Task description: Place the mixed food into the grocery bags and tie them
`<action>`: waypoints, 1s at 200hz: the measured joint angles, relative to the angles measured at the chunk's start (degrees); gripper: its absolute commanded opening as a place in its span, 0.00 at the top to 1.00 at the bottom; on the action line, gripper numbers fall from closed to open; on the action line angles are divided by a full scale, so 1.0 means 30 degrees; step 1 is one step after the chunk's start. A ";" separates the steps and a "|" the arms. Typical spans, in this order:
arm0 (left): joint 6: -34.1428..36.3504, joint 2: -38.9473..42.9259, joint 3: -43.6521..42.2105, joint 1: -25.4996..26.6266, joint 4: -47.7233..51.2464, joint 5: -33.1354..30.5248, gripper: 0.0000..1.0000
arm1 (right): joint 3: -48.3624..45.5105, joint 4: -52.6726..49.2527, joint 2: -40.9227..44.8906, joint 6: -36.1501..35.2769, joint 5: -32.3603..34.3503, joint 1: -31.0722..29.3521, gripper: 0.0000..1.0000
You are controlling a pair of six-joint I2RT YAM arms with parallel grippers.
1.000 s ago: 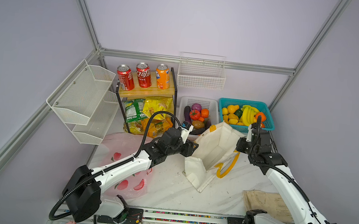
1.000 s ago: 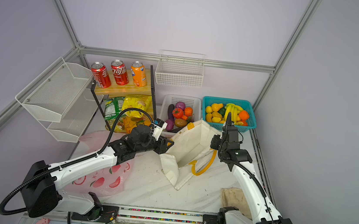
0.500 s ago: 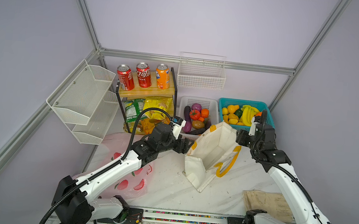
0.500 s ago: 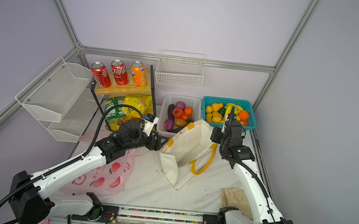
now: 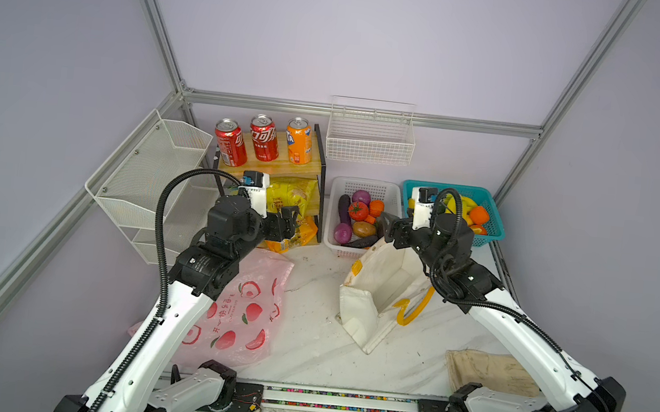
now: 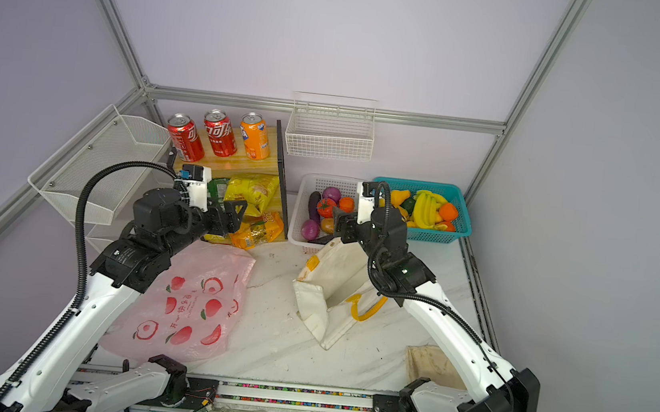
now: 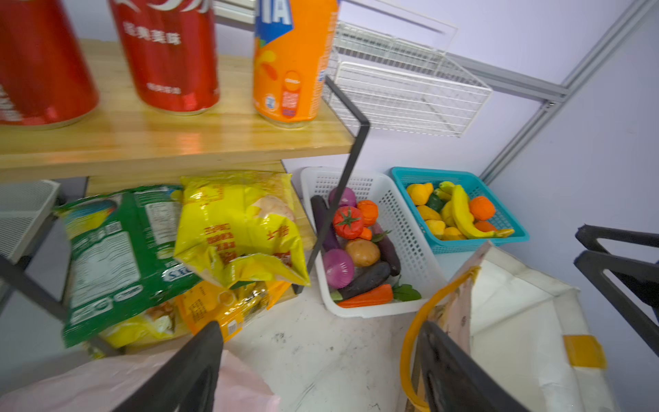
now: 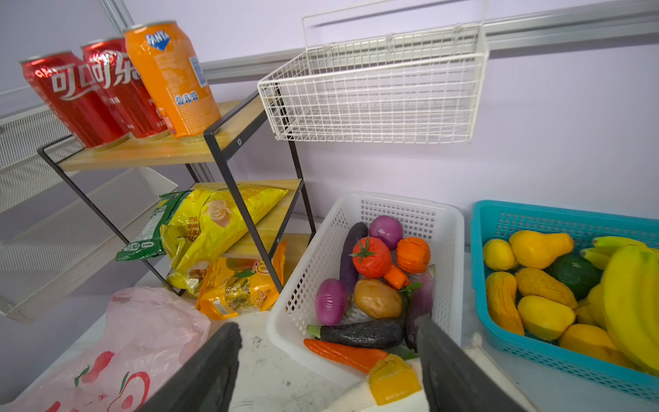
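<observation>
Both pincers gape wide and empty: the left pincer [image 5: 291, 223] before the shelf [image 5: 274, 165] at 11 o'clock, the right pincer [image 5: 385, 226] over the far rim of the white tote [image 5: 389, 278]. The pink bag [image 5: 250, 311] lies flat on the counter [image 5: 304, 350] at 8 o'clock. 2 red cola cans [image 5: 230, 148] and 1 orange soda can [image 5: 298, 142] stand atop the shelf; tomato [image 5: 358, 210], potato [image 5: 363, 229] and onion [image 5: 361, 197] lie in the white basket [image 5: 364, 185] at 12 o'clock.

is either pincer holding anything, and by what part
Nothing is held: the left pincer and the right pincer both stand open, with nothing between their jaws.
</observation>
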State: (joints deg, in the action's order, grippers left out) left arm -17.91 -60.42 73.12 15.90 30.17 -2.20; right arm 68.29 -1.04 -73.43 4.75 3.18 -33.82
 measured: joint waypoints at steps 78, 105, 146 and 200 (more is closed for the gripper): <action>0.0510 -0.4918 0.7424 0.0109 0.2178 0.0641 0.16 | -0.0342 0.1647 -0.0729 -0.0160 -0.0947 0.0000 0.20; 0.0721 -0.6870 1.0287 0.0321 0.2310 0.0466 0.16 | -0.0342 0.1712 -0.0750 -0.0262 -0.0940 0.0000 0.20; 0.1078 -1.0389 1.3719 0.0335 0.2441 -0.0350 0.15 | -0.0350 0.1712 -0.0750 -0.0342 -0.0991 0.0000 0.20; 0.1894 -1.3726 1.6917 0.0291 0.3075 -0.1581 0.12 | -0.0619 0.1836 -0.0743 -0.0342 -0.1013 0.0000 0.20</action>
State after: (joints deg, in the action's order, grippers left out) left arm -12.23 -101.60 123.87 16.78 39.40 -6.94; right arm 66.43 4.47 -75.66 3.73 0.14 -33.82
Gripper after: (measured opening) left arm 0.874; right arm 0.799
